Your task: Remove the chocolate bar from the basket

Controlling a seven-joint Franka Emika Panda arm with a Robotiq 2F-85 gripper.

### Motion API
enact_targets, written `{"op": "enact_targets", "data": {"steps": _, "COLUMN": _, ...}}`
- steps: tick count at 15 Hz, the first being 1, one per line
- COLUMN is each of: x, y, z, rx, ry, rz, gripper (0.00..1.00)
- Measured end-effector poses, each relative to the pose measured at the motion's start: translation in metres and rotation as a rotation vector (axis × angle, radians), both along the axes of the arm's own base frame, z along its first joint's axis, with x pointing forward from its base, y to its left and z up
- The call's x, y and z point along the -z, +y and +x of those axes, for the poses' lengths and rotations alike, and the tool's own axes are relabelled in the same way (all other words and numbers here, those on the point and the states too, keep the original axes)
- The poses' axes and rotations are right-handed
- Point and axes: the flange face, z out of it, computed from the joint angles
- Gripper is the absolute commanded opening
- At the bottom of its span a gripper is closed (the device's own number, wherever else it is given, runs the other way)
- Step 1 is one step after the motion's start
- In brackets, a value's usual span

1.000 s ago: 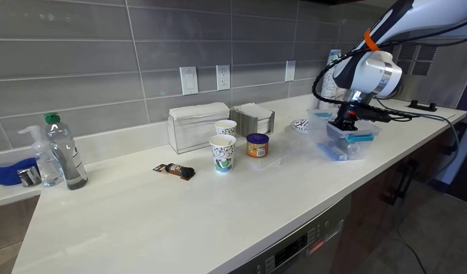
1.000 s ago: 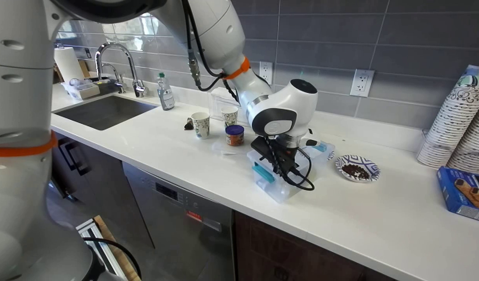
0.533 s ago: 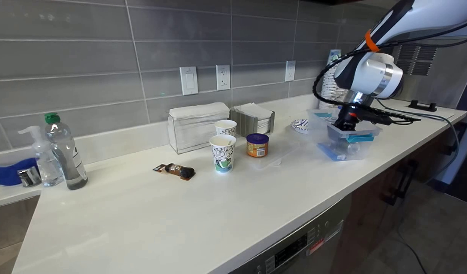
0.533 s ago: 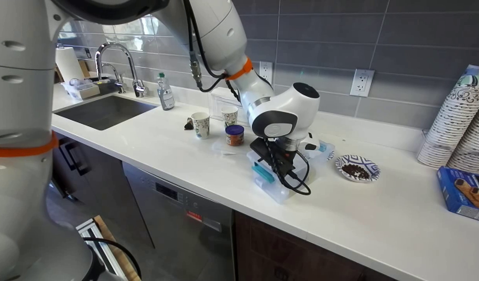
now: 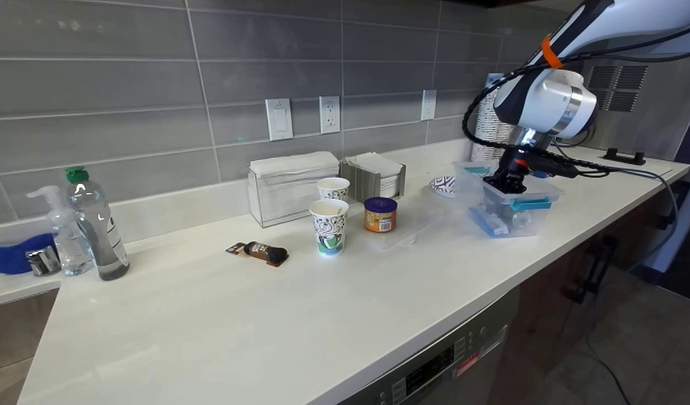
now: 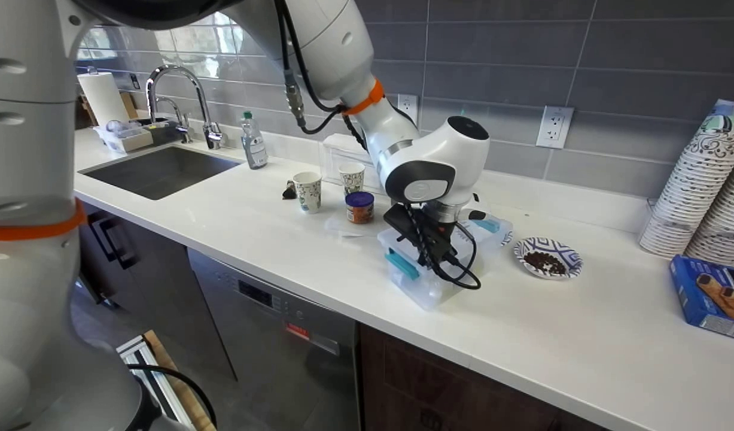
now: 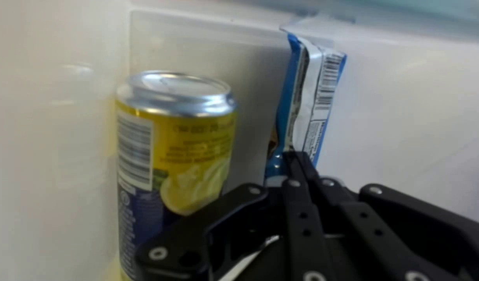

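Observation:
The chocolate bar, a blue and white packet with a barcode point(image 7: 327, 99), stands tilted along the inner wall of the clear plastic basket point(image 7: 208, 37) in the wrist view. Its lower part is hidden behind my gripper point(image 7: 298, 158). The fingertips are almost together, and the creased wrapper runs into them. In an exterior view, my gripper point(image 5: 505, 188) is down in the basket point(image 5: 547, 194), and the chocolate bar point(image 5: 487, 220) shows blue through its wall. The basket also shows in an exterior view point(image 6: 423, 293), where the fingertips and bar are hidden.
A yellow can point(image 7: 177, 156) stands in the basket beside the bar. A teal handle is at the far end of the basket. A lidded tub point(image 5: 380, 214) and paper cups point(image 5: 329, 228) stand nearby. A paper bowl point(image 6: 548, 275) and a blue box point(image 6: 710, 296) lie on the counter.
My gripper has closed further, and the blue bar seen through the basket wall has shifted slightly. Other objects have not moved.

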Motion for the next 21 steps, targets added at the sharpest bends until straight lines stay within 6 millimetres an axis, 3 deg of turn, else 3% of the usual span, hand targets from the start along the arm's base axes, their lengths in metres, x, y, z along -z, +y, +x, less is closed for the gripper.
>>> {"op": "enact_targets", "data": {"steps": 9, "x": -0.088, "y": 0.024, "z": 0.011, "rx": -0.022, "ry": -0.177, "rz": -0.010, "gripper": 0.00}}
{"op": "enact_targets", "data": {"steps": 15, "x": -0.143, "y": 0.043, "z": -0.002, "rx": -0.022, "ry": -0.265, "rz": 0.002, "gripper": 0.00}}
{"op": "enact_targets", "data": {"steps": 18, "x": -0.158, "y": 0.054, "z": -0.014, "rx": -0.042, "ry": -0.260, "rz": 0.022, "gripper": 0.00}}
{"op": "enact_targets", "data": {"steps": 21, "x": -0.154, "y": 0.069, "z": -0.033, "rx": -0.084, "ry": -0.179, "rz": 0.073, "gripper": 0.00}}
